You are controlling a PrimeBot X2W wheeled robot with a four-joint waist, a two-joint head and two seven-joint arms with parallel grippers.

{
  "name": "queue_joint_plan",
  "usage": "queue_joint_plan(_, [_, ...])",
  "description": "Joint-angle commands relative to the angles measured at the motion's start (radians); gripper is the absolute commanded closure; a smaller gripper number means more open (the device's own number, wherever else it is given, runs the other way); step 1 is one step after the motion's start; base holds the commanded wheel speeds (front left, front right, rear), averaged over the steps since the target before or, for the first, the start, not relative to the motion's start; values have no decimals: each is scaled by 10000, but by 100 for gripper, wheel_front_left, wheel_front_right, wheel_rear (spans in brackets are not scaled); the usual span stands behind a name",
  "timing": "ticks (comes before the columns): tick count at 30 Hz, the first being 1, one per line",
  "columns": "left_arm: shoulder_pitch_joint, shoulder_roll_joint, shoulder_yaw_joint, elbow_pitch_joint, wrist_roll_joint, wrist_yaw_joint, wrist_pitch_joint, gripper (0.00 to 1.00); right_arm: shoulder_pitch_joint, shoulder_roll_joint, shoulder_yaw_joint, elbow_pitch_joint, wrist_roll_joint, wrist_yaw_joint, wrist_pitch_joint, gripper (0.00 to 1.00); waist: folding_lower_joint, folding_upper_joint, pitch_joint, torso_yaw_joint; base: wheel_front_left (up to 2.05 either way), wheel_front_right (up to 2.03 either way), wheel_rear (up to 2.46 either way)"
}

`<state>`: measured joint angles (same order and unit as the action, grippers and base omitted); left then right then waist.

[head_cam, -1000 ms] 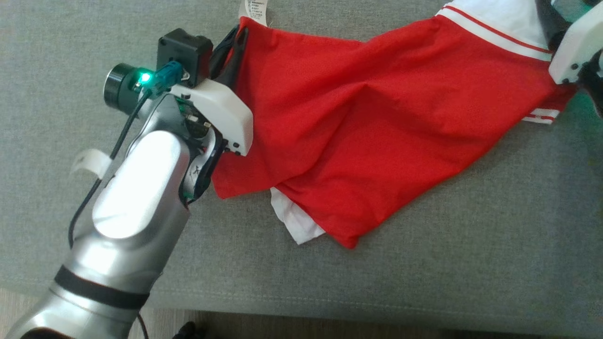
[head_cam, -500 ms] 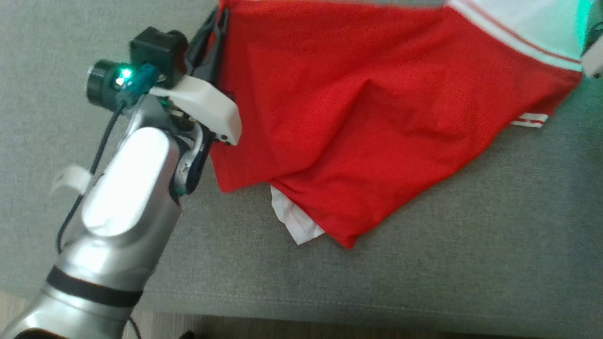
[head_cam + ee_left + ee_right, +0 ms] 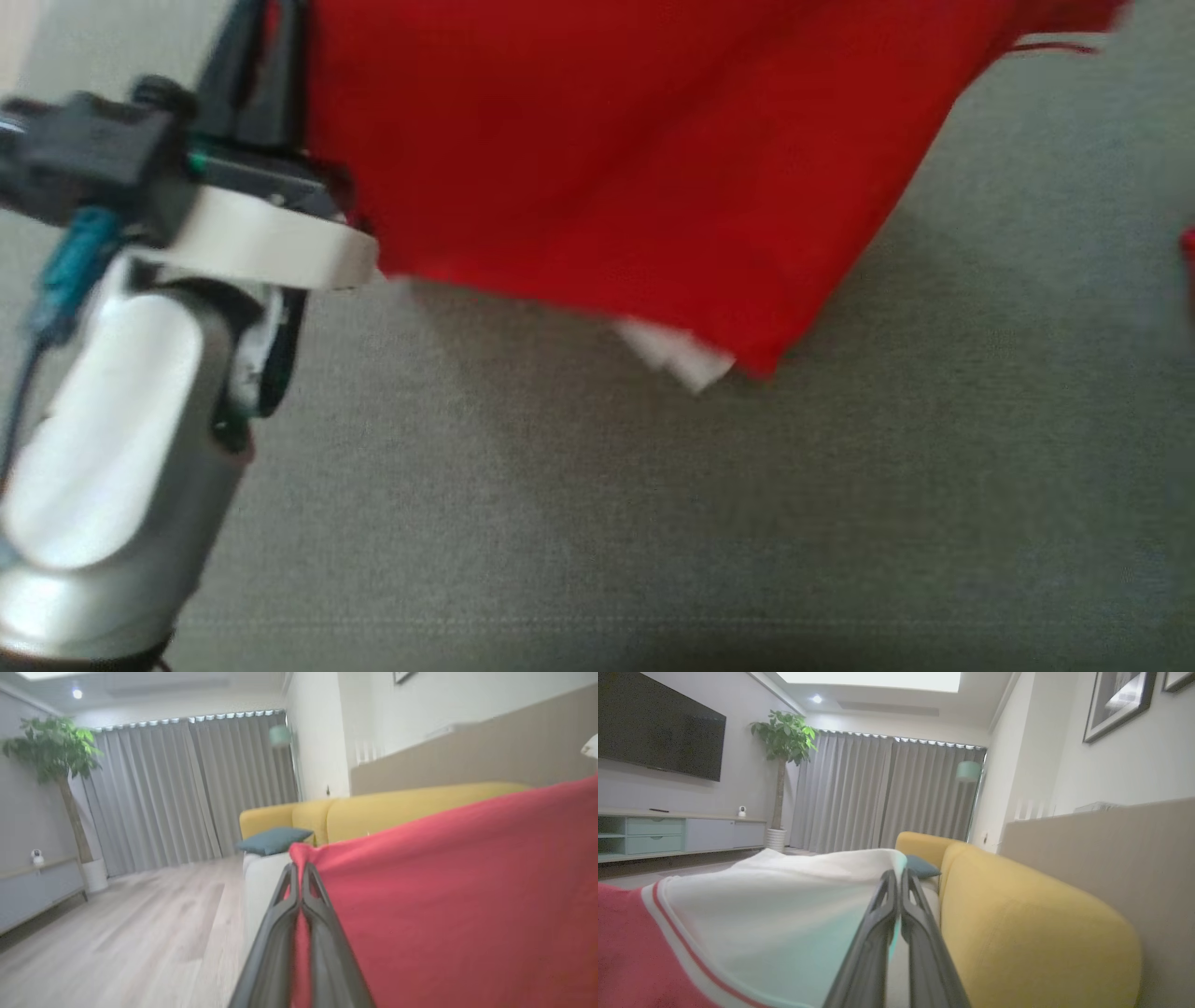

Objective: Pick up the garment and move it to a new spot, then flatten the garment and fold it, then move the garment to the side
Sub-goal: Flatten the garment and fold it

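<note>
The garment [image 3: 597, 159] is red with a white part; its lower edge and a white corner [image 3: 677, 359] hang just above the grey cushion [image 3: 653, 523]. At the upper left of the head view, my left gripper [image 3: 261, 28] is shut on the garment's left edge. In the left wrist view the left gripper [image 3: 299, 870] pinches a corner of the red garment [image 3: 444, 905], which stretches away to the right. In the right wrist view the right gripper [image 3: 896, 877] is shut on the edge of the garment's white part [image 3: 784, 914], with a red-striped band and red cloth to its left.
The cushion's front seam [image 3: 597, 621] runs along the bottom of the head view. A yellow sofa back [image 3: 1017, 914] with a teal pillow [image 3: 273, 840] lies beyond. Wooden floor [image 3: 117, 933], a potted plant [image 3: 784, 737], a TV cabinet [image 3: 668, 833] and curtains surround the area.
The right gripper has shut on the white part. The garment has come up off the cushion between both grippers, and the left arm has risen. The head view has shifted too.
</note>
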<state>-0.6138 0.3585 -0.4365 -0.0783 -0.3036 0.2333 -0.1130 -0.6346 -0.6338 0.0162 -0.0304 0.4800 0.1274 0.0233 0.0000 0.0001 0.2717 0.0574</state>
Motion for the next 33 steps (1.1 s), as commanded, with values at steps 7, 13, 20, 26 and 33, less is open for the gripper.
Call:
queue_joint_plan(7, [-395,1199,1061,-2446,250,349,810,100,319,268,-1911,-3490,-66,33,2464,100,0,-1,-1023,-420,0,0,0])
queue_joint_plan(13, [-804,1516,1259,-3015,137,289,1523,100,-294,285,-2207,-3872,630,33,3593,100,0,-1,-1230,-567,0,0,0])
queue_joint_plan(20, [-1639,1140,1027,-1843,-363,-97,1715,100,-1081,241,-1448,-2435,1266,33,3616,100,0,-1,-952,-615,0,0,0])
queue_joint_plan(26, [-2926,271,929,863,-888,-512,1022,100,-2895,992,76,271,1302,33,2975,100,0,-1,-522,-683,0,0,0])
queue_joint_plan(33, [-5120,-717,1058,4797,-1065,-1178,-1019,100,-5711,2039,1733,3794,902,33,954,100,0,-1,-229,-687,0,0,0])
